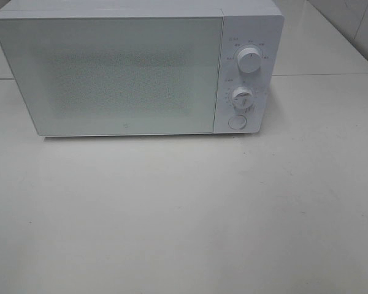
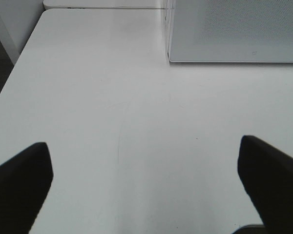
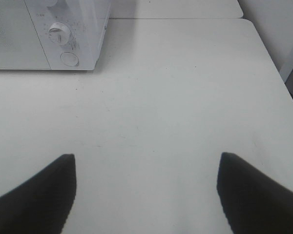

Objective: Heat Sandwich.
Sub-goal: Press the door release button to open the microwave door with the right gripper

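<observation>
The sandwich is out of view in every frame. A white microwave [image 1: 135,70] stands at the back of the table with its door shut; two round knobs [image 1: 248,60] and a round button [image 1: 237,122] sit on its right panel. Its lower left corner [image 2: 234,34] shows in the left wrist view, its knob side [image 3: 63,34] in the right wrist view. My left gripper [image 2: 144,161] hovers open over bare table, nothing between its dark fingers [image 2: 19,185]. My right gripper [image 3: 146,175] is open too, over bare table, its fingers [image 3: 254,190] empty. Neither arm shows in the high view.
The white table [image 1: 184,214] stretches in front of the microwave. Its left edge [image 2: 10,83] and right edge [image 3: 278,73] show in the wrist views. A second table surface [image 1: 319,43] adjoins behind.
</observation>
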Tool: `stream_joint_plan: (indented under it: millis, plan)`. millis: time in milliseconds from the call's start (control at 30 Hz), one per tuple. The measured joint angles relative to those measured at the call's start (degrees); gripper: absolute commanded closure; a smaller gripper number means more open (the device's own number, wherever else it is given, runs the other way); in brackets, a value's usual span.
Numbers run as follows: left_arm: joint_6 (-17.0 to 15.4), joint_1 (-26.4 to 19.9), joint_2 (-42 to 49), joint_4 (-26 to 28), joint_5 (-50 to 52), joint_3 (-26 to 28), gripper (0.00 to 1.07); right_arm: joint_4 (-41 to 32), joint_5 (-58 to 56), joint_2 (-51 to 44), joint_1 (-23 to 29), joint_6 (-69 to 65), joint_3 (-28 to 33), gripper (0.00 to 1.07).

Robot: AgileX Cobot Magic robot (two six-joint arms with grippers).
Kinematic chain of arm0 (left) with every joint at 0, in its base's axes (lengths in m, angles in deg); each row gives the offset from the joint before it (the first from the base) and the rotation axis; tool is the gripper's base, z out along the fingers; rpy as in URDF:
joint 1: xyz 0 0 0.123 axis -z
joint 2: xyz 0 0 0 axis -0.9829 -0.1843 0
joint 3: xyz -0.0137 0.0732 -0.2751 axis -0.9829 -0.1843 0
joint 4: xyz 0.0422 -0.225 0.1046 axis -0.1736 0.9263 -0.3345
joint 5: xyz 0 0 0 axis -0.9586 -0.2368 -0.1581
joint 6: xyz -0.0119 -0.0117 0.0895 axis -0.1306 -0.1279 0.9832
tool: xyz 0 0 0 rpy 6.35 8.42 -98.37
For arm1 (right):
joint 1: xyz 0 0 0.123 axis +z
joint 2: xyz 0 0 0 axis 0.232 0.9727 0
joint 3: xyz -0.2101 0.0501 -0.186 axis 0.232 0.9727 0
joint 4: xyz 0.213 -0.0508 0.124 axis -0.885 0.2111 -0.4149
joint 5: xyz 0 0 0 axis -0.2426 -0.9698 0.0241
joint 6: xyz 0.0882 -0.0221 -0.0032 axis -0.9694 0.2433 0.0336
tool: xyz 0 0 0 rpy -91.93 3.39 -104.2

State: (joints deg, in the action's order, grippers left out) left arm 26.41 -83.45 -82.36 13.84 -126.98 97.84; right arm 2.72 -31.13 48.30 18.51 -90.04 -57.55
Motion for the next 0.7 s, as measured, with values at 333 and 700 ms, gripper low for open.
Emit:
stream_joint_plan:
  millis: [333,700]
  plan:
    - [0.00,0.00,0.00,0.00,0.00,0.00,0.09,-0.06,0.06,0.00,0.00,0.00,-0.23,0.31]
    - [0.00,0.00,0.00,0.00,0.00,0.00,0.09,-0.92,8.65,6.65,-0.06,0.00,-1.78,0.31]
